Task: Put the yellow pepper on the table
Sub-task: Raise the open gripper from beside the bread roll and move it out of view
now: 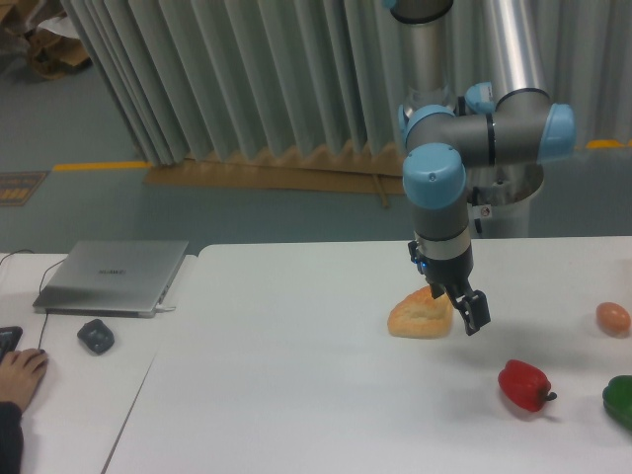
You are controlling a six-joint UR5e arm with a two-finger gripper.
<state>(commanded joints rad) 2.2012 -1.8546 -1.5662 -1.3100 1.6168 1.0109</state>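
The yellow pepper is not visible in the camera view. My gripper (456, 306) hangs just above the white table (296, 395), right of centre, pointing down. Its two dark fingers stand apart, and I see nothing between them. The left finger (435, 293) overlaps the top right of a tan, bread-like lump (417, 316) lying on the table. Whether the finger touches it I cannot tell.
A red pepper (523, 385) lies at the front right, a green pepper (620, 400) sits at the right edge, and a small orange-brown oval (612, 318) is behind them. On the smaller desk to the left are a laptop (114, 276), a mouse (96, 336) and a person's hand (20, 373).
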